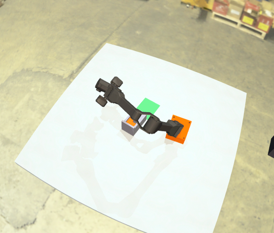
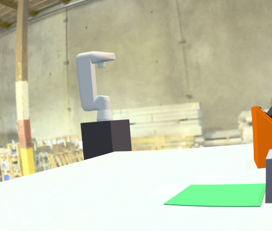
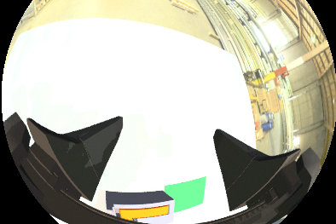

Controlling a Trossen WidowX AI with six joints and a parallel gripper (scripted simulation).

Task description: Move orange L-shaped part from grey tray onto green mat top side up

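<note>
Wide white tabletop [image 1: 176,160] spread across the concrete warehouse floor [image 1: 31,50], pallets stacked with boxes [image 1: 247,15] at the far right corner. Dark arm [image 1: 129,110] reaching from its orange mounting block [image 1: 179,128] at the right, stretched leftward across the middle of the sheet, passing directly above the tray and hiding part of it in the top view. Off the tabletop's edge in the exterior view, a pale grey second robot [image 2: 92,82] upright on a dark pedestal [image 2: 106,136], well apart from everything else.

Green mat [image 1: 149,106] flat on the tabletop, just beside the grey tray [image 1: 129,129] on its far side, edge to edge as seen from the exterior camera. Orange L-shaped part [image 3: 146,211] down in the tray's pocket, lying level with the rim, no end raised; only a sliver of it showing past the arm from above.

Tool [image 1: 109,90] out past the tray to the left, hovering over bare white surface, well apart from the part. Jaws spread wide, nothing between them — wrist view showing both dark fingers flaring to either side, with tray, part and mat low in the frame behind them.
</note>
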